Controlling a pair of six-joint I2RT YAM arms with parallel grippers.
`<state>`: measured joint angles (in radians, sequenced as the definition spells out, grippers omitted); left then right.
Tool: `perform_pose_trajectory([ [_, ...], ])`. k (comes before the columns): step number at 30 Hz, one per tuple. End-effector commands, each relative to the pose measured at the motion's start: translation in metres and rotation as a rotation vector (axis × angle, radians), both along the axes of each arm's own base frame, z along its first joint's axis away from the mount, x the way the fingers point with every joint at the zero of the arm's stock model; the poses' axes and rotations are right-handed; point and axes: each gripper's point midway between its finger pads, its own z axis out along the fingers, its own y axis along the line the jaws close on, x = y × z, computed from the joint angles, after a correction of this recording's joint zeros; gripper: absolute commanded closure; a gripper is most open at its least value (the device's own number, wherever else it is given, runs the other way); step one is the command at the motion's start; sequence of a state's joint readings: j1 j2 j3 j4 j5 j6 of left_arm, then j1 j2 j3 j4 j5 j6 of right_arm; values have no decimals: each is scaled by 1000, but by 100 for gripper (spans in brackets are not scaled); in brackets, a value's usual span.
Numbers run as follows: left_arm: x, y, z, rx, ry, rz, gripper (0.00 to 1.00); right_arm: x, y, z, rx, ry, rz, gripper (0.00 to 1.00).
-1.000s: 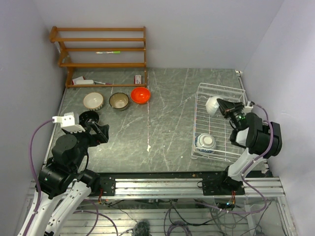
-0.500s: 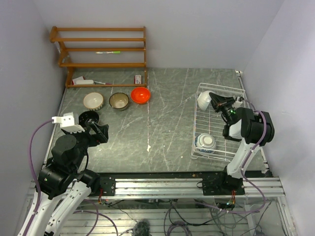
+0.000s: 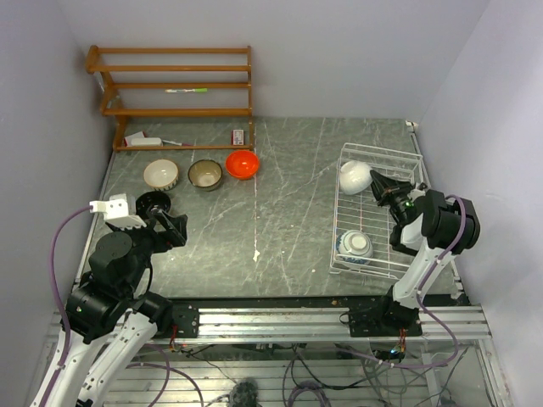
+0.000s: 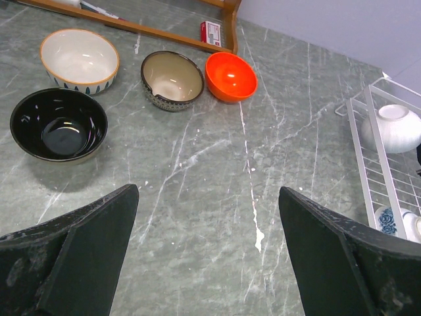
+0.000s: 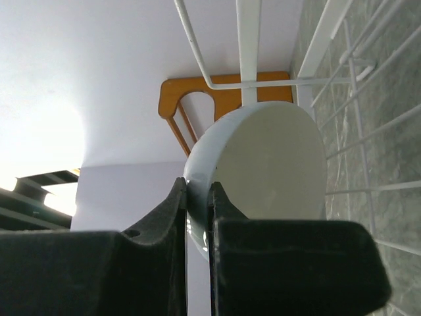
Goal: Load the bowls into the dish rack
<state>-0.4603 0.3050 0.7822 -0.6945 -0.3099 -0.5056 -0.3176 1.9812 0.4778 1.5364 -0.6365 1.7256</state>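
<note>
Closest in, the right claw [image 5: 197,197] is pinched narrow on the rim of the white bowl [image 5: 270,164], one finger inside the wall and one outside. The bowl hangs upside down just ahead of the fingertips, among the wires at the far end of the dish rack [image 3: 337,212]. With so thin a bite on a glazed rim, the likeliest trouble is that the bowl swivels or slips as the claw lets go. It could then tip over, or knock the rack wall beside it instead of resting on the bars. Behind the claw, toward the arm's base, the blue-and-white bowl [image 3: 355,244] already sits in the rack, well apart from the white one. The wrist view does not show whether the white bowl's lower edge touches any wire, because the bowl fills the middle of that view, and from above the claw covers the gripped rim. Across the bench [image 3: 288,195], the left claw [image 4: 207,194] is spread wide and holds nothing. A black bowl [image 4: 59,125] lies just ahead of it to its left. Farther on stand the cream bowl [image 4: 79,58], the tan bowl [image 4: 172,79] and the orange bowl [image 4: 231,76], all in front of the wooden shelf [image 3: 174,85].
</note>
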Motion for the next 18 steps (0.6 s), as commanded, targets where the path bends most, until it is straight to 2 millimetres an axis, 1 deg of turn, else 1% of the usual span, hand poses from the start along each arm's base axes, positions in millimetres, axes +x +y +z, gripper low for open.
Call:
perform_pose_trajectory([
  [1, 0, 1, 10, -11, -26, 6, 1, -19, -5, -59, -64, 138, -22, 95],
  [4, 0, 2, 10, -11, -26, 7, 1, -20, -8, -58, -72, 140, -27, 91],
  [6, 0, 2, 10, -11, -25, 8, 1, -20, -8, -57, -79, 143, -25, 87],
  [7, -1, 2, 10, -12, -27, 8, 1, -19, -9, -58, -84, 148, -26, 83],
  [8, -1, 2, 10, -13, -28, 9, 1, -17, -10, -50, -97, 134, -28, 76],
  [11, -1, 2, 10, -14, -29, 11, 1, -12, -13, -46, -144, 160, -32, 60],
  [13, -1, 3, 11, -15, -29, 11, 1, -9, -18, -46, -202, 199, -41, 52],
  [15, -2, 3, 11, -16, -32, 12, 1, -6, -24, -43, -271, 235, -51, 50],
  [18, -2, 3, 12, -18, -38, 12, 1, -1, -33, -34, -370, 270, -68, 47],
])
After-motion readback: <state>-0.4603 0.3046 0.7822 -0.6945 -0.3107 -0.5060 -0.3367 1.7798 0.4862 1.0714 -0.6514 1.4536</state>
